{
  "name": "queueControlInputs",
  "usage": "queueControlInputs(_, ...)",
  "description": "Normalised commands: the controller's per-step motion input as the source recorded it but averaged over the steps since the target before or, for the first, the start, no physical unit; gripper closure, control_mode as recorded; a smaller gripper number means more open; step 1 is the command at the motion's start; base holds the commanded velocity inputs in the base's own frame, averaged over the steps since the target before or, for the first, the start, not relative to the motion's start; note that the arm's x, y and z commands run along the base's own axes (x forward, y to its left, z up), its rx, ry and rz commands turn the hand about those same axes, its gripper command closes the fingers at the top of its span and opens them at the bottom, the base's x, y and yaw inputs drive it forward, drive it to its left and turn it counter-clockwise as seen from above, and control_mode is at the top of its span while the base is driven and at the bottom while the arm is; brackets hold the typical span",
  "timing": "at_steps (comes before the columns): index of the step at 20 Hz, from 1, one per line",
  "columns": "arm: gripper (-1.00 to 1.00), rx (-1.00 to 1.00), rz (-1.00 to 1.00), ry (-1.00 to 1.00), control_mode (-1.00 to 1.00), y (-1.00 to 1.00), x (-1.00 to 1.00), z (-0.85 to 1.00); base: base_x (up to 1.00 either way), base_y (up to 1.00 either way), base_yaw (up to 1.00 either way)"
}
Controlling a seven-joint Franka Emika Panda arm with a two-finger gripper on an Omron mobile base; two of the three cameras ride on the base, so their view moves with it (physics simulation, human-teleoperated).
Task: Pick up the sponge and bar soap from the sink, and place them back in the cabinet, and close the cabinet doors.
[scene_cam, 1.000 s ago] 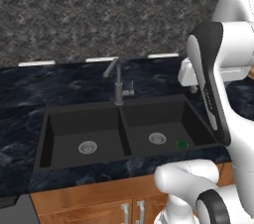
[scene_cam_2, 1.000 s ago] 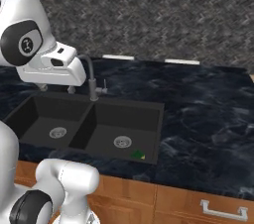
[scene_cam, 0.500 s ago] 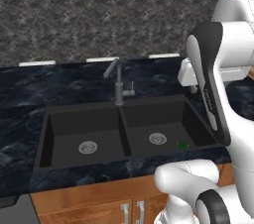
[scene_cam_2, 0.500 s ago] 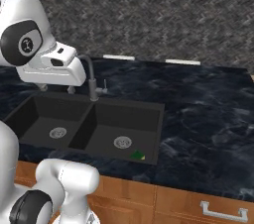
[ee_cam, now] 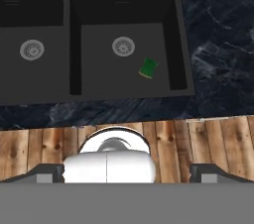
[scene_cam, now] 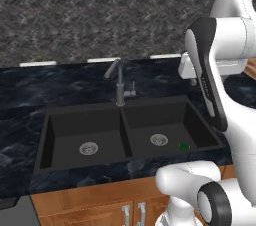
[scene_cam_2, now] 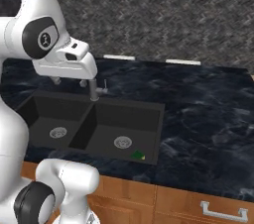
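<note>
The sponge [ee_cam: 148, 68] lies flat on the floor of the sink [ee_cam: 178, 34], right basin, just beside the drain [ee_cam: 123, 46]. It looks light, soft and squashy; best pinched across its short sides. The claw [ee_cam: 128, 173] hangs released, high above the sink

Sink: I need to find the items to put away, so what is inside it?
In the sink, the sponge lies on the floor of the basin nearer the bare counter, beside its drain. No soap visible.
</note>
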Motion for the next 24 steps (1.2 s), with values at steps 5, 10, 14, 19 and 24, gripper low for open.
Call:
queueControlInputs(5,-1.00,0.02,-0.09,0.00,-1.00,-0.29,0.28,-0.09,0.00,0.00,0.00)
queueControlInputs(10,-1.00,0.05,-0.05,0.00,-1.00,-0.42,0.18,-0.19,0.00,0.00,0.00)
queueControlInputs(14,-1.00,0.00,-0.02,-0.01,-1.00,-0.36,0.06,-0.34,0.00,0.00,0.00)
queueControlInputs(19,-1.00,0.00,-0.02,-0.01,-1.00,-0.23,0.07,-0.43,0.00,0.00,0.00)
queueControlInputs(24,-1.00,0.00,0.00,0.00,-1.00,-0.23,0.13,-0.38,0.00,0.00,0.00)
